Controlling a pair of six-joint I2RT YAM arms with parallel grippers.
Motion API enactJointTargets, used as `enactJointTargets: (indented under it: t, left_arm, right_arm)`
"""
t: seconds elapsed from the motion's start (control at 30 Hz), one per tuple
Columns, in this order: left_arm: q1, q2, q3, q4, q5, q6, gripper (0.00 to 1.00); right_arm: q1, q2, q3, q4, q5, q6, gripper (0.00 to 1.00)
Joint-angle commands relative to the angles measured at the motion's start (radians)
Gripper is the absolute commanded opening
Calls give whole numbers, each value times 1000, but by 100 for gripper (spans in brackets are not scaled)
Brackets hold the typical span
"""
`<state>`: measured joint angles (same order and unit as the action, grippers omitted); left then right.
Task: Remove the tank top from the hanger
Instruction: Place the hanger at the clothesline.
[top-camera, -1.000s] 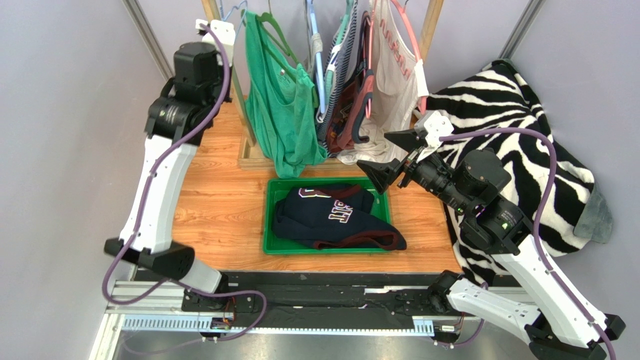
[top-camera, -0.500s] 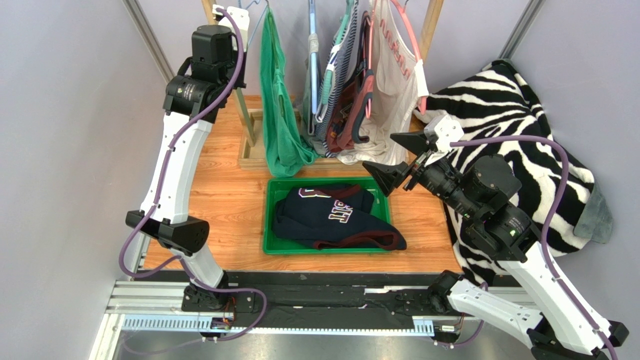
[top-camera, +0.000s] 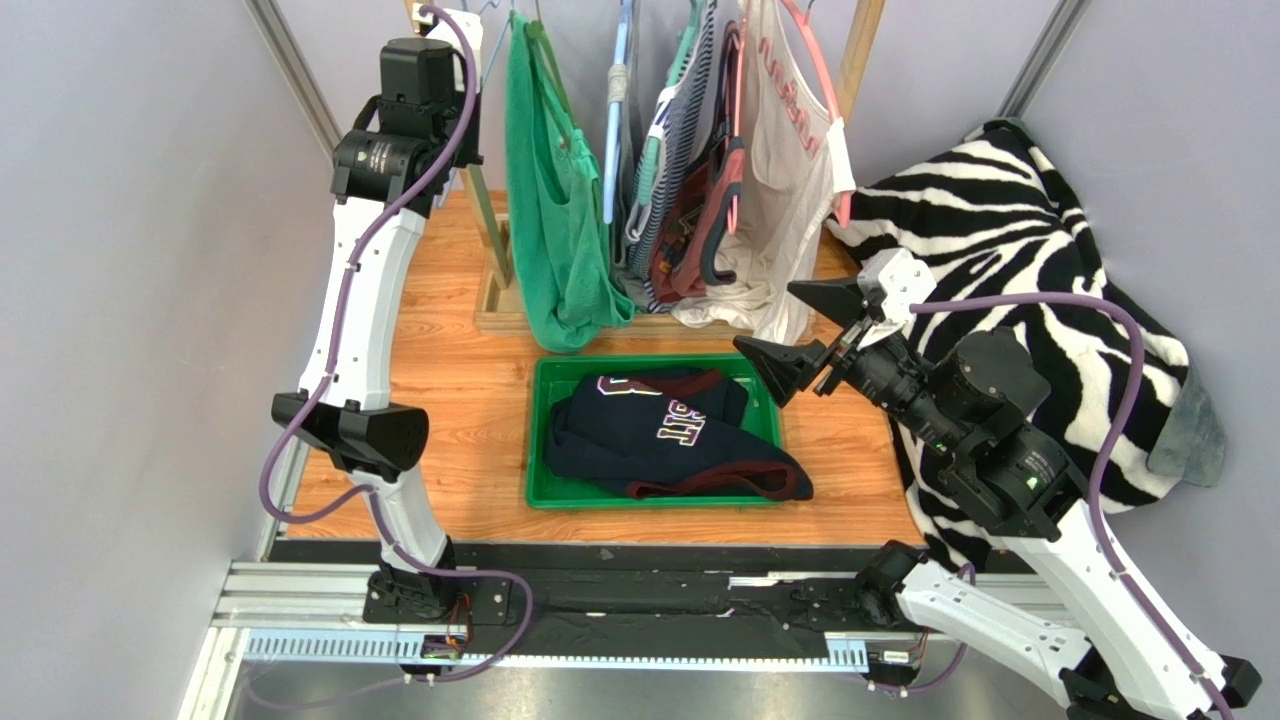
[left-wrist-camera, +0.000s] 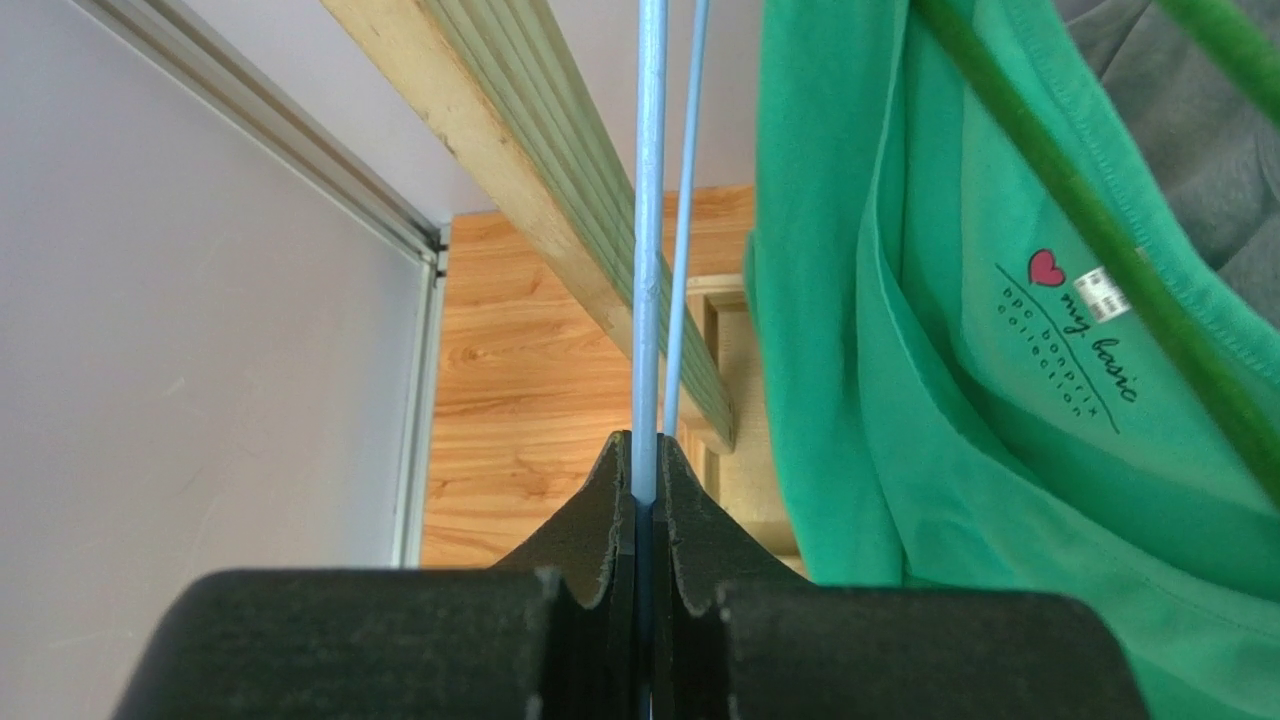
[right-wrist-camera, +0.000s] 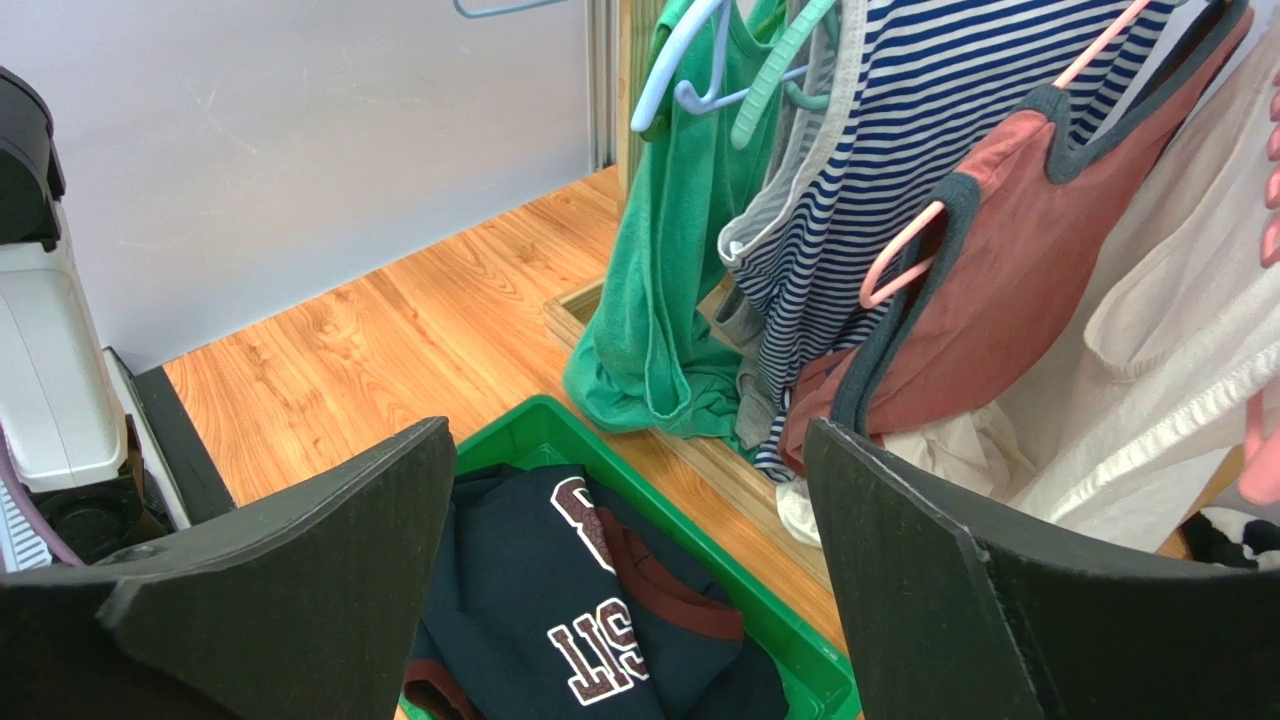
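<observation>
Overhead, the left tool (left-wrist-camera: 646, 458) pinches the blue hanger (left-wrist-camera: 649, 225); the right tool (right-wrist-camera: 628, 450) gapes empty.

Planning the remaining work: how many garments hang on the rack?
5: a green tank top leftmost, then a grey garment, a striped top, a rust tank top, and a cream tank top rightmost. Others may be hidden between them.
</observation>
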<state>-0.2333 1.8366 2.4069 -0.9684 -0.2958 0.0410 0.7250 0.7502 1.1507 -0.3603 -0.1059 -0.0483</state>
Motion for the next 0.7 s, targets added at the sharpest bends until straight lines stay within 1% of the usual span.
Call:
enactJointTargets:
  t: [0.0,0.17,0.2,0.23,0.27,0.3,0.33,0.37,0.4,0.43,0.57,0.6,0.67]
  left_arm:
    - [11,-20,-38,11,18,-58,0]
    - [11,-54,-87,0,55,-67,0]
    - [11,-57,-89,-3,61,-64,2]
    - [11,-65,-89,-9,69,-62,6]
    - [11,-71,-86,-12,84,-59,14]
    - [11,-77,-86,-12,90,-52,11]
    - [9,-91,-81,-18,98,-49,12]
    - [11,-99,-72,-24,109,-44,18]
    - [11,-117,-66,-26,110,-43,91]
    - [11,-129,-63,-26,110,-41,99]
    - [11,-201,-60,0,130,-43,99]
    - [9,-233,-60,10,138,-18,99]
    - [3,-267,-63,63,162,-6,99]
  right_arm:
    - [-4,-2,18,24,9,4,92]
    - [-4,12,32,24,2,14,92]
    - [-4,17,33,26,5,18,92]
    - [-4,18,34,27,8,22,92]
    - [-3,18,34,26,8,24,92]
    - [-2,20,35,27,9,25,93]
    - [-4,21,34,24,14,27,93]
    - [-3,21,34,26,17,28,93]
    - [-4,21,34,24,18,31,94]
    - [-3,23,32,23,24,31,94]
    - [-2,28,29,18,26,38,95]
    - [-2,28,27,15,26,39,95]
    - [-4,26,24,17,26,41,95]
